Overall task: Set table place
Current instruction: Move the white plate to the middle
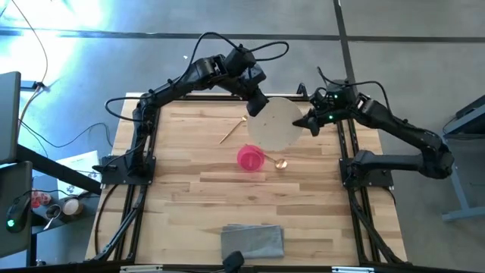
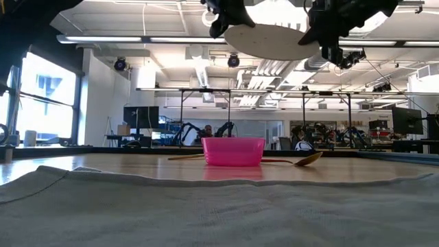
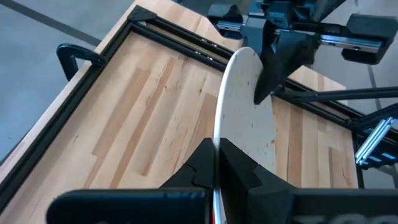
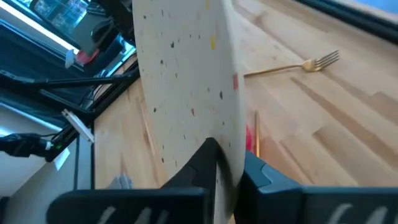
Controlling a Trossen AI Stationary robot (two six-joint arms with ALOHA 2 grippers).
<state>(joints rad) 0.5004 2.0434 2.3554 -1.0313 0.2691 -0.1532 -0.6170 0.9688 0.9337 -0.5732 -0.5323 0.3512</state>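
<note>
Nearest the camera edge of the light wood plank table (image 1: pixel 189 197) lies a grey folded cloth (image 1: pixel 252 240), clear of everything else. Farther in, the small pink bowl (image 1: pixel 251 158) stands upright, with the gold spoon (image 1: pixel 280 163) just beside it on the right arm's side and the thin gold fork (image 1: pixel 231 132) lying a little beyond on the left arm's side.

Above the far part of the table, the round off-white speckled plate (image 1: pixel 276 124) hangs in the air, well off the wood as the low view shows, held at opposite rims by both arms. The left gripper (image 3: pixel 217 155) has its fingers closed thin on the plate's edge; the right gripper (image 4: pixel 227 163) is pinched the same way on the opposite edge.

The risk, as I judge it, lies in that shared hold. If the two arms move out of step, the plate may twist out of one narrow edge pinch, tilt and drop. It hangs close above the bowl and cutlery, so a fall or a careless lowering could strike the bowl or scatter the spoon and fork. A release by one arm before the plate is supported would have the same effect.
</note>
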